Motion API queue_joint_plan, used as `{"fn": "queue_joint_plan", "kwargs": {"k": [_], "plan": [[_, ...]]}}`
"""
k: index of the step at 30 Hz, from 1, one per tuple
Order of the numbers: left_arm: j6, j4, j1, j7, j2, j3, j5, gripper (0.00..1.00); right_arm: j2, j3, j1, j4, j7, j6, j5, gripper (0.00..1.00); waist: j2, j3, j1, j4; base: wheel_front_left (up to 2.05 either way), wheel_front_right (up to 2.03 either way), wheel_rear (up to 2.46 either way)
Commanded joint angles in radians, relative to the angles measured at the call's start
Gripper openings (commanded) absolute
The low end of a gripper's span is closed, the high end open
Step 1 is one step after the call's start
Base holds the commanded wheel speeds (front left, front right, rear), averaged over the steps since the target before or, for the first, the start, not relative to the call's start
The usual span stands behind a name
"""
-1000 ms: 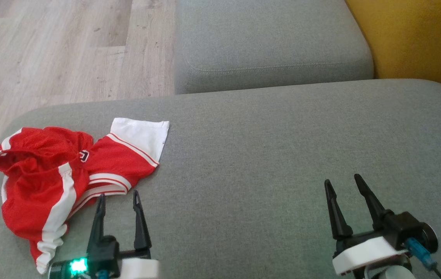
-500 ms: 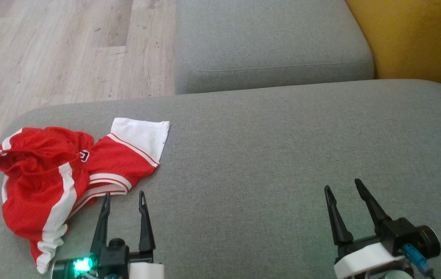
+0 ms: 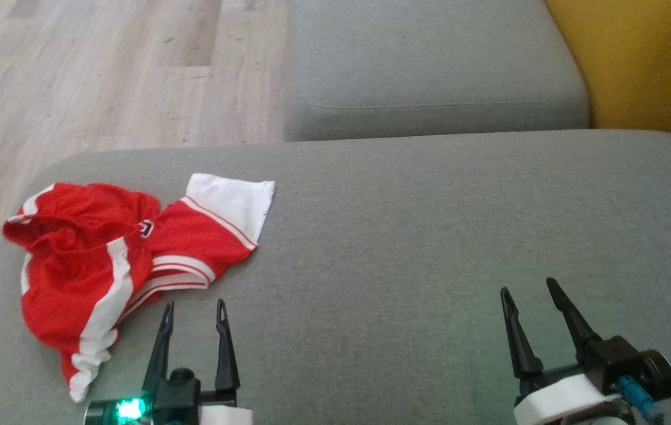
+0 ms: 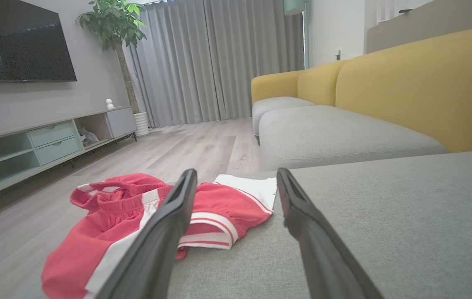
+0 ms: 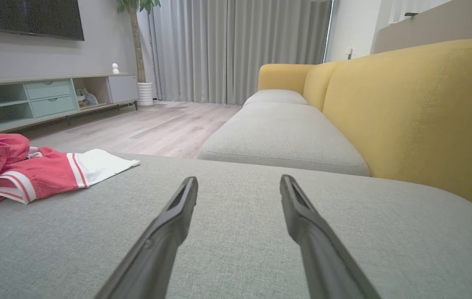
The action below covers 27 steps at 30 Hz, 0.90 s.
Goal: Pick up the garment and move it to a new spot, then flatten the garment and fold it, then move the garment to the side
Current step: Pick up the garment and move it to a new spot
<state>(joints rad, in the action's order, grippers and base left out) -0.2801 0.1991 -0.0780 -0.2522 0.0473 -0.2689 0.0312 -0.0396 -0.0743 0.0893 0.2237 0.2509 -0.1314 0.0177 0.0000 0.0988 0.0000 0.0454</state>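
A crumpled red garment (image 3: pixel 105 260) with white stripes and a white sleeve end lies at the left end of the grey sofa cushion (image 3: pixel 429 236). It also lies ahead in the left wrist view as the garment (image 4: pixel 136 211) and at the left edge of the right wrist view as the garment (image 5: pixel 32 172). My left gripper (image 3: pixel 193 307) stands open just short of its near hem, touching nothing. Far to the right, my right gripper (image 3: pixel 527 289) is open above bare cushion.
A second grey seat cushion (image 3: pixel 429 65) lies beyond, with the yellow sofa back (image 3: pixel 636 59) at the right. Wooden floor (image 3: pixel 105 77) runs past the cushion's left and far edges. A TV cabinet (image 4: pixel 45 137) stands across the room.
The whole head picture has shifted right and slightly up, so the camera moved. Both grippers sit a little lower in view. The garment has not moved on the cushion.
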Motion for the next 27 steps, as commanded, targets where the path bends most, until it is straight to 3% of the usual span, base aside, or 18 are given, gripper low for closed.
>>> {"fn": "queue_joint_plan", "kwargs": {"k": [1, 16, 27], "plan": [[0.004, -0.028, 0.044, -0.010, 0.003, 0.026, -0.002, 1.00, -0.011, -0.020, -0.032, -0.028, 0.011, 0.001, 0.003, 1.00, 0.0000, -0.004, 0.0000, 0.021, 0.00, 0.00, 0.00], [0.020, -0.059, 0.040, -0.010, 0.004, 0.080, 0.000, 1.00, -0.011, -0.034, -0.042, -0.035, 0.011, 0.001, -0.003, 1.00, 0.0000, -0.026, 0.0000, 0.225, 0.00, 0.00, 0.00], [0.020, -0.070, 0.030, -0.010, 0.004, 0.120, 0.000, 1.00, -0.011, -0.035, -0.039, -0.036, 0.011, 0.001, 0.007, 1.00, 0.0000, -0.034, 0.0000, 0.338, 0.00, 0.00, 0.00]]}}
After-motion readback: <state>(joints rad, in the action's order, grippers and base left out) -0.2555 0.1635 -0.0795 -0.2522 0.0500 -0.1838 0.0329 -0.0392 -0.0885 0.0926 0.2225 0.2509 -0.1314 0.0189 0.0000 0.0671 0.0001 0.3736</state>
